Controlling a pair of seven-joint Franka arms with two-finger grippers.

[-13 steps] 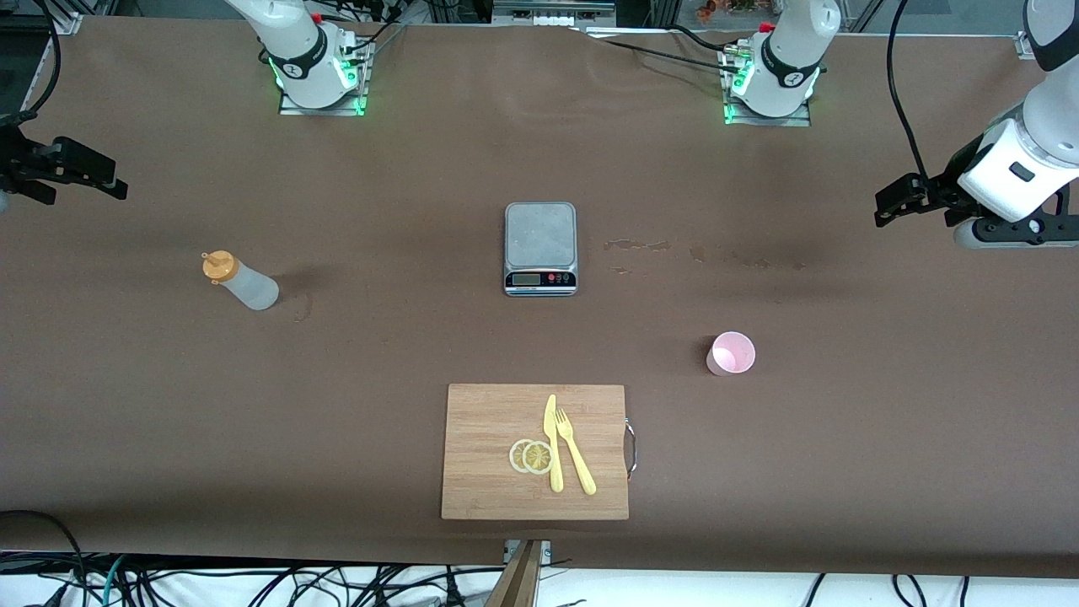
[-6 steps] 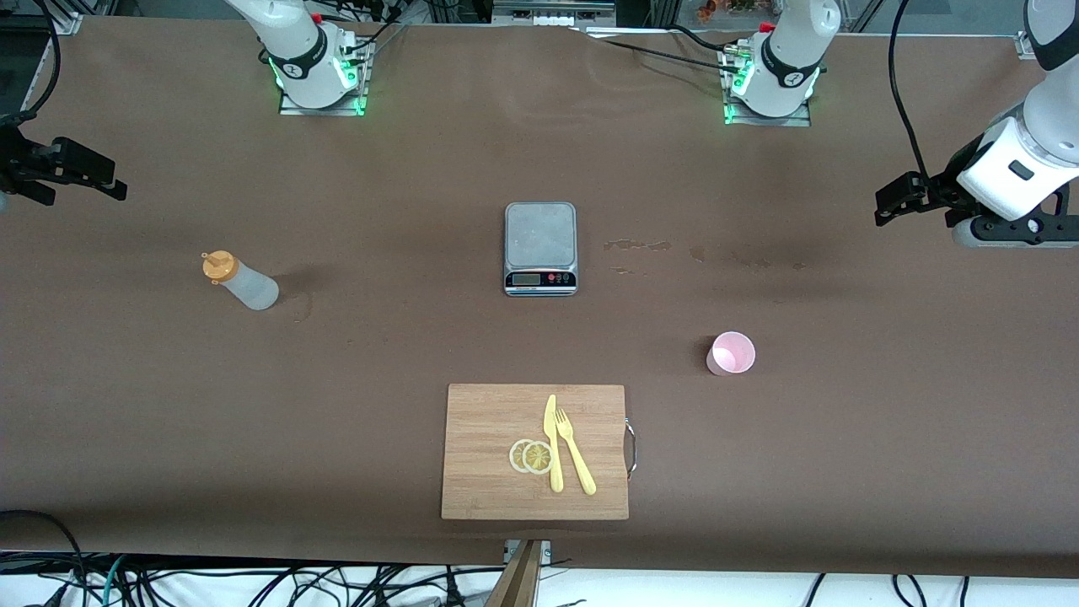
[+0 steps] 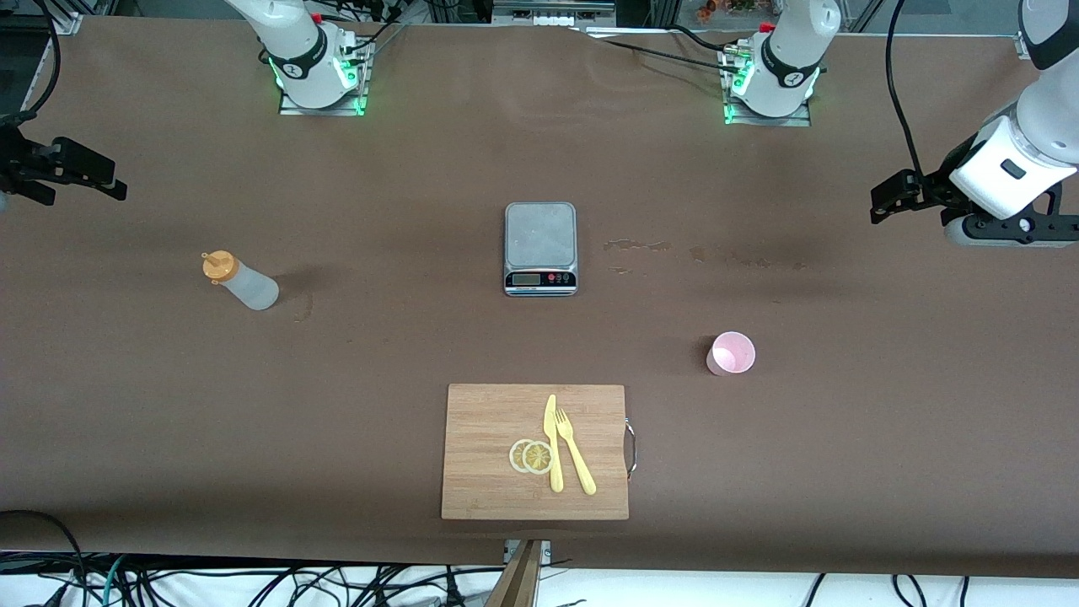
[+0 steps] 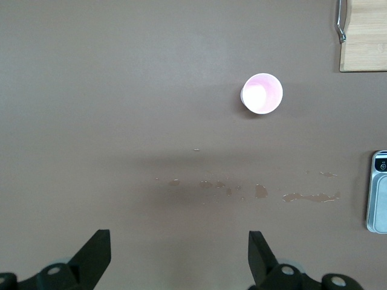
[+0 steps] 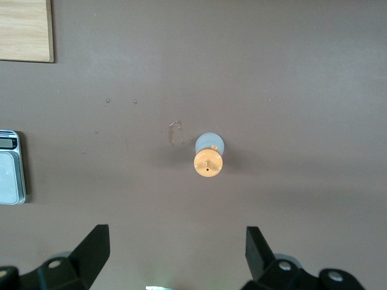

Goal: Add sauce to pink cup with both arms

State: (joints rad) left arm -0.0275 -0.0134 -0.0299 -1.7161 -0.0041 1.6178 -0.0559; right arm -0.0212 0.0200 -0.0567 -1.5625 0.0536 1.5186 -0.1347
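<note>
The sauce bottle (image 3: 240, 282), whitish with an orange cap, stands on the brown table toward the right arm's end; it also shows in the right wrist view (image 5: 208, 154). The pink cup (image 3: 731, 353) stands upright toward the left arm's end, nearer the front camera than the scale; it also shows in the left wrist view (image 4: 262, 93). My right gripper (image 3: 80, 177) is open and empty, high over the table's edge at its own end. My left gripper (image 3: 893, 196) is open and empty, high over the table at its own end. The open jaws show in both wrist views (image 4: 179, 257) (image 5: 177, 254).
A grey kitchen scale (image 3: 540, 248) sits mid-table. A wooden cutting board (image 3: 489, 472) near the front edge carries two lemon slices (image 3: 531, 456), a yellow knife (image 3: 552, 443) and a yellow fork (image 3: 576, 451). Dried stains (image 3: 641, 246) lie beside the scale.
My left gripper has shifted a little toward the table's middle. The right gripper, bottle and cup have hardly moved.
</note>
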